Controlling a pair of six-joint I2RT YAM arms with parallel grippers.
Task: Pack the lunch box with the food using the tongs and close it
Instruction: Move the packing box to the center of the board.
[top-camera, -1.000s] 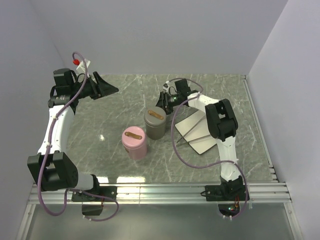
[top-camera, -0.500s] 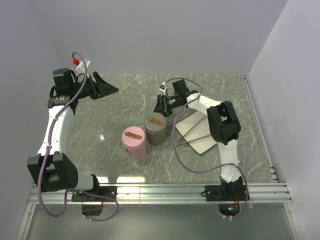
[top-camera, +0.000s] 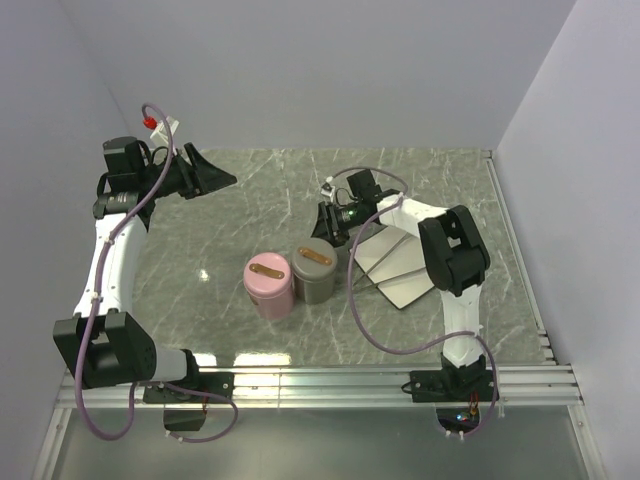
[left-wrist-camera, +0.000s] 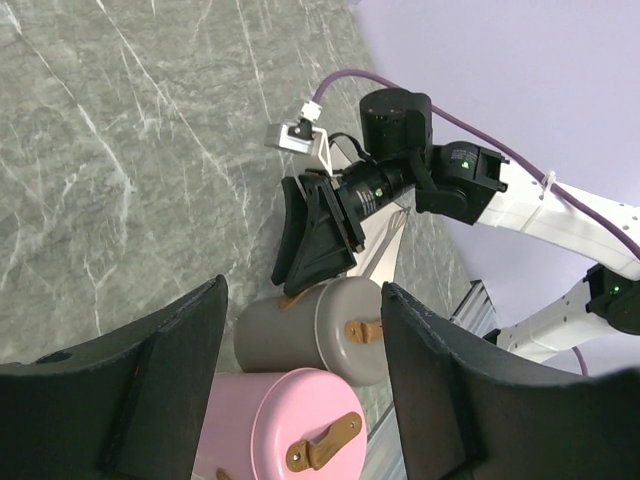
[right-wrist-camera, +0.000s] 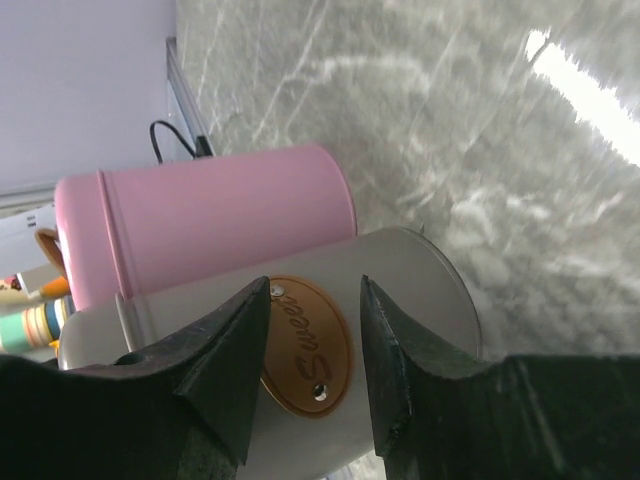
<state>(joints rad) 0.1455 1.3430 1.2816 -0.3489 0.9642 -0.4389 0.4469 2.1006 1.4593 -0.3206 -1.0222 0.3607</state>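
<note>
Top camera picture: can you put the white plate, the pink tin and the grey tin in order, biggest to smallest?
1. white plate, clearly the biggest.
2. pink tin and grey tin: they look about alike, so I won't rank them.

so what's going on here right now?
The right tool is down at the far side of the grey canister, jaws part-open, against or just off its wall and not around it. The grey canister stands right beside the pink canister, and both have their lids on. The tongs lie untouched on the white plate. The left tool hangs open and empty at the far left. No food is in view.
</note>
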